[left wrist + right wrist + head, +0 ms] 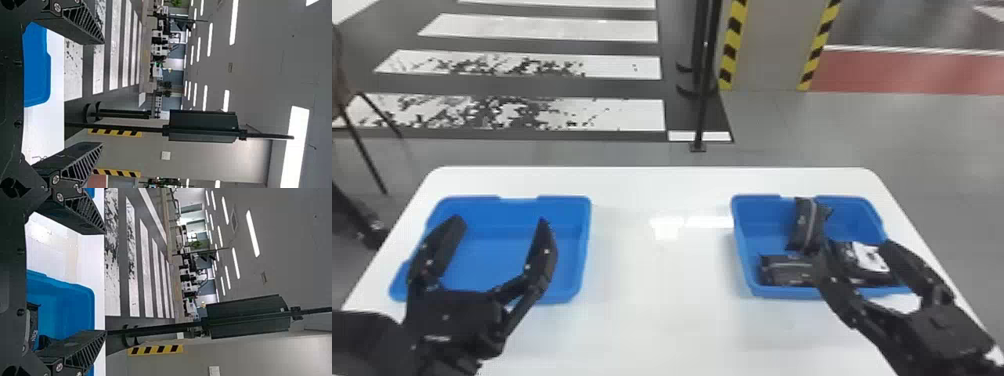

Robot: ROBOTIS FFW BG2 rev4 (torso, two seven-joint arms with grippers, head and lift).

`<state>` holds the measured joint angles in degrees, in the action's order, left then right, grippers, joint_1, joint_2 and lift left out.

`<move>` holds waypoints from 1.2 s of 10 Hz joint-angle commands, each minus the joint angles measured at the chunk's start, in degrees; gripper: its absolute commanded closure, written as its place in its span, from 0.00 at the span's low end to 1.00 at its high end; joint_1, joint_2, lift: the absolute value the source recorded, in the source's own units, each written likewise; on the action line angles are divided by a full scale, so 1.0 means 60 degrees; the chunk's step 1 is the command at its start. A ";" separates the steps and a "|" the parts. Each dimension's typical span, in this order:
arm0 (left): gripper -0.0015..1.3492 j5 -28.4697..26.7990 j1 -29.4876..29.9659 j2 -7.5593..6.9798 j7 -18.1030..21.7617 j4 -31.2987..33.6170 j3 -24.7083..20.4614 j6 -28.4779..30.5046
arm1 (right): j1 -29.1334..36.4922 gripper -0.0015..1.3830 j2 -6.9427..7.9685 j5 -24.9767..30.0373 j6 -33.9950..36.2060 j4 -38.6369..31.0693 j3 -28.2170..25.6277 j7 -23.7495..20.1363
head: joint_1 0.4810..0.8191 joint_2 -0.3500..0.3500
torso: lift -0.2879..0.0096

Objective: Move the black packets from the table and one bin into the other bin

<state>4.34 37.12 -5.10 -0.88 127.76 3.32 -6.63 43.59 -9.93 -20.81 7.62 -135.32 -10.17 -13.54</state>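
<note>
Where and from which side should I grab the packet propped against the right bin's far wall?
I'd pinch the packet by its raised far end, bringing the right hand from above, a finger on each long side. It looks narrow across, and that end reaches the bin's rim.

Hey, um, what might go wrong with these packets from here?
The packet leaning up at the far rim could tip or slip over the edge of the right-hand bin if nudged. The packets lie close together, so the open right gripper might pinch two at once. It also hides part of them from the head view, so a grasp could be misjudged.
</note>
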 commanded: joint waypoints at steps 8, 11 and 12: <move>0.09 -0.0095 0.0047 0.0029 0.0000 0.0000 -0.0058 -0.0067 | 0.0047 0.09 0.0000 -0.0055 -0.0123 -0.0029 -0.0019 0.0000 | 0.63 0.42 | 0.60; 0.09 -0.0152 0.0023 0.0088 -0.0015 -0.0117 -0.0153 -0.0278 | 0.0047 0.09 0.0014 -0.0112 -0.0216 -0.0029 -0.0019 0.0000 | 0.63 0.43 | 0.60; 0.09 -0.0152 0.0000 0.0088 -0.0015 -0.0117 -0.0134 -0.0278 | 0.0047 0.09 0.0014 -0.0112 -0.0240 -0.0029 -0.0019 0.0000 | 0.63 0.43 | 0.60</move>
<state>3.42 37.19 -4.57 -0.97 127.06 2.48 -8.29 43.87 -9.87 -21.47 6.28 -135.50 -10.28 -13.53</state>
